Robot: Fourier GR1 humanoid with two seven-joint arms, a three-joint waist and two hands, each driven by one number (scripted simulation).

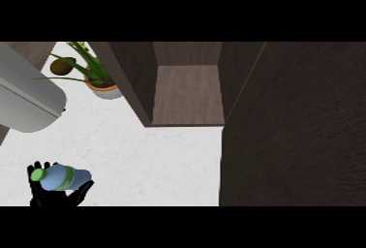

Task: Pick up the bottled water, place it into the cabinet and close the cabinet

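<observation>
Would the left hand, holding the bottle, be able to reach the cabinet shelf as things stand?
Probably yes: the left hand holds the bottle, the cabinet stands open, and only bare counter lies between.

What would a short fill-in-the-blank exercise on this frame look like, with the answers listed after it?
1. The bottled water is held in the robot's ____ hand.
2. The bottle's cap is coloured ____.
3. The cabinet has its door standing ____.
4. Left of the cabinet stands a potted ____ in an orange-rimmed pot.

Missing words: left; green; open; plant
</observation>
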